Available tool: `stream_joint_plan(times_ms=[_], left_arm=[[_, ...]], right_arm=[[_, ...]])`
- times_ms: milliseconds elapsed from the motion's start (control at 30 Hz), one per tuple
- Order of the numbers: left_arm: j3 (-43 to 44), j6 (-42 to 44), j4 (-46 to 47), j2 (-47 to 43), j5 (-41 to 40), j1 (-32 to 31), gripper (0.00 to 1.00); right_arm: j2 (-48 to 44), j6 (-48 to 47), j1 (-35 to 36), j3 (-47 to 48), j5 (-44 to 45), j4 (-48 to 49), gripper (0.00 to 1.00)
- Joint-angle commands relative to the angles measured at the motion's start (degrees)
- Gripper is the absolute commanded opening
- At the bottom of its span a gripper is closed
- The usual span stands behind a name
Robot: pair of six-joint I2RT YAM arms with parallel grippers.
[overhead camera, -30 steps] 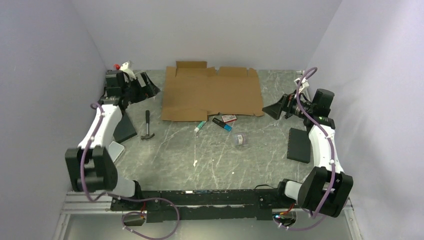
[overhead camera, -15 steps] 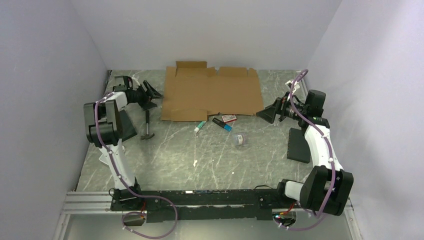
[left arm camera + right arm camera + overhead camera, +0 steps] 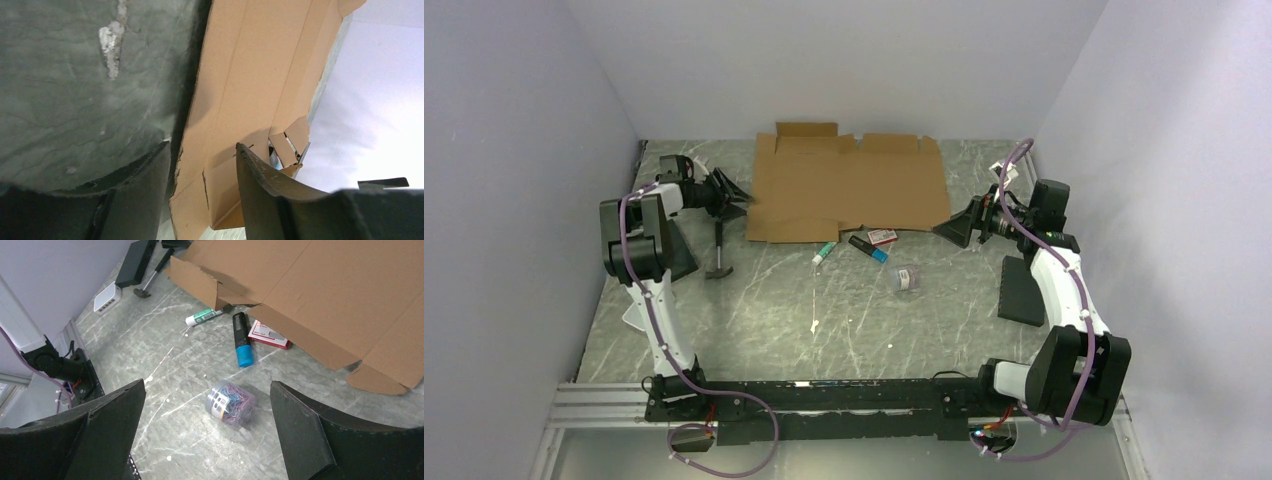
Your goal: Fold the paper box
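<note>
Paper box [image 3: 849,190]: a flat brown cardboard sheet, unfolded, at the far middle of the table [image 3: 844,320]. Left gripper [image 3: 732,196] meets its left edge. Seen from the wrist, the jaws stand partway apart, one finger [image 3: 145,195] over bare table and the other [image 3: 260,190] over cardboard; contact cannot be told. Left arm: elbow raised, forearm level, pointing right. Right gripper [image 3: 946,229] sits just off the sheet's near right corner, apart from it, jaws wide and empty. Right arm: extended along the table's right side, wrist turned left toward the sheet.
</note>
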Motion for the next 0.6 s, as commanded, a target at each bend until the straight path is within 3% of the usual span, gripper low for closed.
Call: stream_joint_plan(times_ms=[0,567], left_arm=[[2.5,-0.1,-0.5,1.1,2.6,-1.3,0.54],[2.5,-0.4,0.7,3.6,5.2,-2.8,0.41]], right_arm=[[-0.2,-1.3,0.1,0.4,-0.7,2.2,1.00],[-0.1,-1.2,0.1,0.0,-0.5,2.6,1.00]])
